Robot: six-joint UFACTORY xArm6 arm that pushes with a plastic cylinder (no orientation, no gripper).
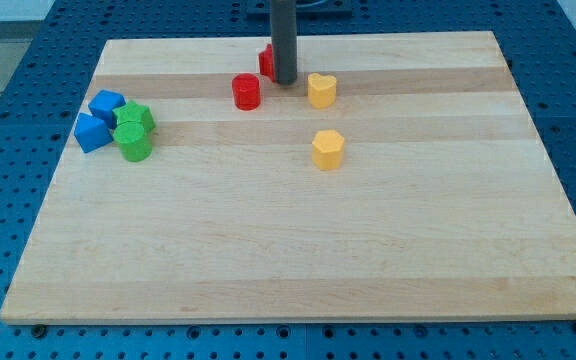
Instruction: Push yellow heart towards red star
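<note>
You see no pincer, only my tip (284, 82) just left of the yellow heart (321, 90), hiding most of the red star (266, 61) on the surface (288, 250).

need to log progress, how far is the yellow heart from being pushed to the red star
Done: nothing clear yet. The upper yellow block, seemingly the heart, sits apart from the red block half hidden behind the rod, likely the star. In hand: my tip rests between them, just left of that yellow block. Left: get round to its right side and push it left and up.
</note>
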